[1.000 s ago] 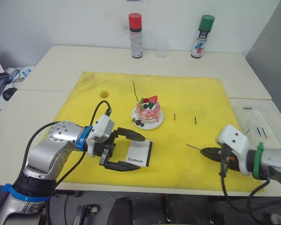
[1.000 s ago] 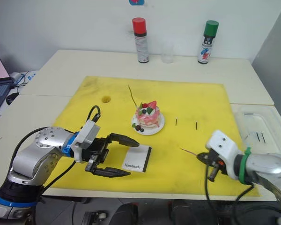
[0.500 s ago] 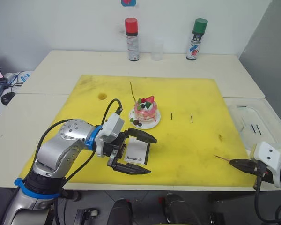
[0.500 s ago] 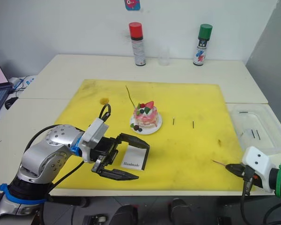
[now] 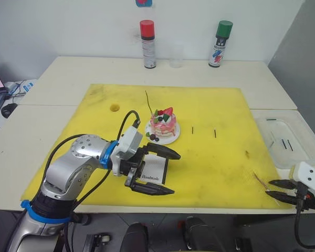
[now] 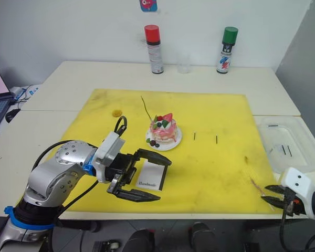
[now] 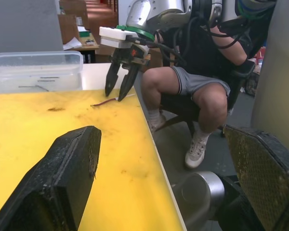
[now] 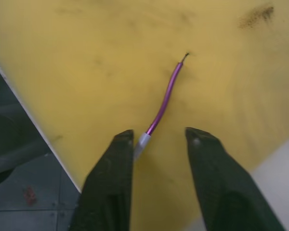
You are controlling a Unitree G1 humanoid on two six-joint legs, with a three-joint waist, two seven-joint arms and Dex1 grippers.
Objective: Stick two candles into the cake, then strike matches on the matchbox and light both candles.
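Two candles: one in the cake [image 5: 164, 122], one on the mat. Several matches, one matchbox [image 5: 154, 169], two spray cans, one clear tray.

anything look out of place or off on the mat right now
One candle lies flat near the mat's front right corner, far from the cake, between the right gripper's open jaws, not held. The other candle already stands in the cake, leaning. Two matches lie loose on the mat.

Along my surface's far edge stand a red-capped spray can [image 5: 147, 44], a clear cup [image 5: 176, 55] and a green-capped spray can [image 5: 220, 43]; a clear tray [image 5: 286, 140] sits by the right edge.
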